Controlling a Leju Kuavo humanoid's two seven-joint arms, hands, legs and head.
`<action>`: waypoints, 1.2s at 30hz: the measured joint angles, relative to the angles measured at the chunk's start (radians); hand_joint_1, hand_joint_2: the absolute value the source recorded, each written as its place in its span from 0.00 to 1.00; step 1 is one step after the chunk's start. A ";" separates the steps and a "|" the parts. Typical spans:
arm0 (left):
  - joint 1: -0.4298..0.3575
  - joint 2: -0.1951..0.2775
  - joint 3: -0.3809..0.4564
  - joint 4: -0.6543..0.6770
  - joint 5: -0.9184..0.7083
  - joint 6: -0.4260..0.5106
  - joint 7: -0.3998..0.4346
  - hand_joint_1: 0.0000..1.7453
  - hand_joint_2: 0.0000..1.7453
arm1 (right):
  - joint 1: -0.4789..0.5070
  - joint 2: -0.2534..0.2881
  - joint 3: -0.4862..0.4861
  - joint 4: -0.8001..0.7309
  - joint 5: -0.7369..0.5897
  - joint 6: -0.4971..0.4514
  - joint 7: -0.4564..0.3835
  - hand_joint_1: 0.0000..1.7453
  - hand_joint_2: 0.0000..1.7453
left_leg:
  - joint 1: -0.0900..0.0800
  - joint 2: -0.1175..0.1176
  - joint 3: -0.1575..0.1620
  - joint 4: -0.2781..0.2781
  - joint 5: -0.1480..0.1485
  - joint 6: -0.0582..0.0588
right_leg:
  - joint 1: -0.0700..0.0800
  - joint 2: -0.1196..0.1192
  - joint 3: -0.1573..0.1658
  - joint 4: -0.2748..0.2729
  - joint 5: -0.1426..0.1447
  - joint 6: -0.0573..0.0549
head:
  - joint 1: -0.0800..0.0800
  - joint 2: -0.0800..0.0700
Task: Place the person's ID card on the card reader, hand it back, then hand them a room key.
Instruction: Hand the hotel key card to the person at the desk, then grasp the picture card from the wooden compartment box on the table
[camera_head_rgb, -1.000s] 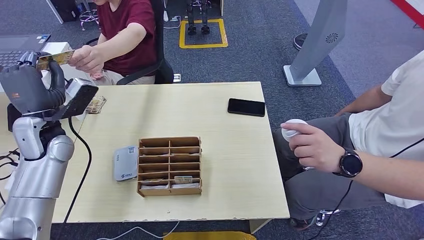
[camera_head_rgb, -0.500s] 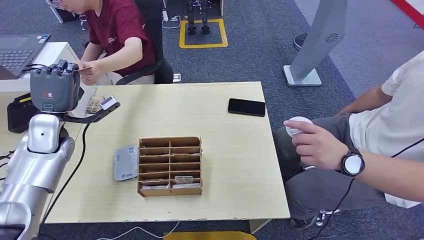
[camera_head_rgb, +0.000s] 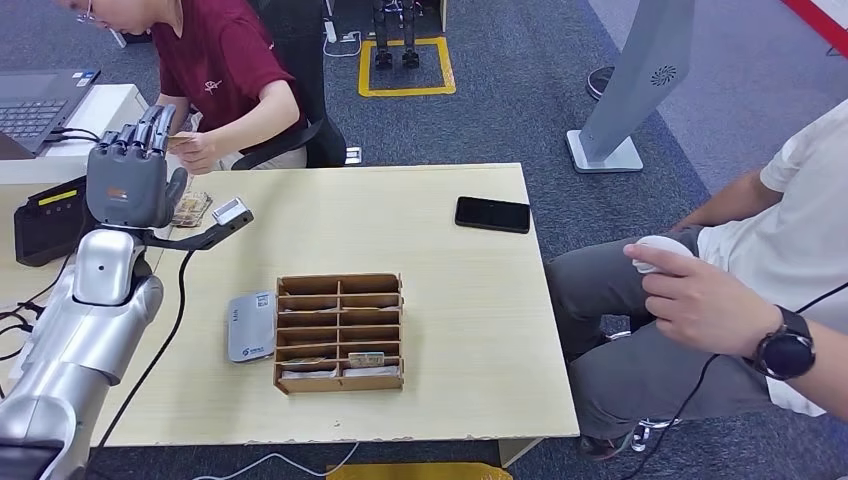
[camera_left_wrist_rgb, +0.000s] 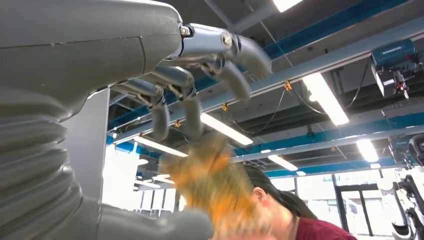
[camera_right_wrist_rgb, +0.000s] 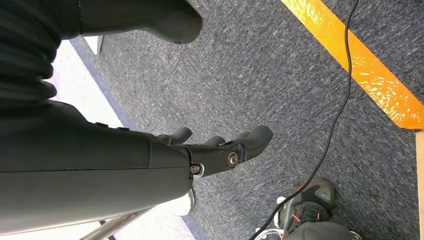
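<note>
Left hand (camera_head_rgb: 128, 180) raised, fingers spread, empty (person's hand (camera_head_rgb: 197, 150) holds one card (camera_head_rgb: 180, 141)); right hand (camera_right_wrist_rgb: 220, 147) loosely open, empty.

No lettering here is sharp enough to read. The grey card reader (camera_head_rgb: 250, 326) has a small blue logo and the left hand (camera_head_rgb: 127, 183) a red mark, both illegible.

ID card (camera_head_rgb: 181, 141) prob. in person's hand (camera_head_rgb: 200, 151), blurred.
</note>
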 joint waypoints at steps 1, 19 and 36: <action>-0.001 -0.002 0.000 0.002 0.007 0.000 -0.003 0.00 1.00 | 0.000 0.000 0.000 0.000 0.000 0.000 0.000 0.00 1.00 | 0.000 0.000 0.000 0.000 0.000 0.000 | 0.000 0.000 0.000 0.000 0.000 0.000 | 0.000 0.000; 0.161 0.028 -0.023 -0.293 0.628 -0.541 -0.204 0.00 1.00 | 0.015 -0.002 0.000 0.000 -0.005 -0.012 0.011 0.00 1.00 | 0.000 0.001 -0.001 0.000 0.000 0.000 | 0.000 0.001 -0.001 0.000 0.000 0.000 | 0.000 0.000; 0.491 0.192 -0.182 -0.912 0.684 -0.706 -0.276 0.00 1.00 | 0.016 -0.001 -0.007 -0.002 -0.021 -0.026 0.034 0.00 1.00 | 0.000 0.002 -0.002 -0.001 -0.001 0.000 | 0.000 0.002 -0.002 0.000 0.000 0.000 | 0.000 0.000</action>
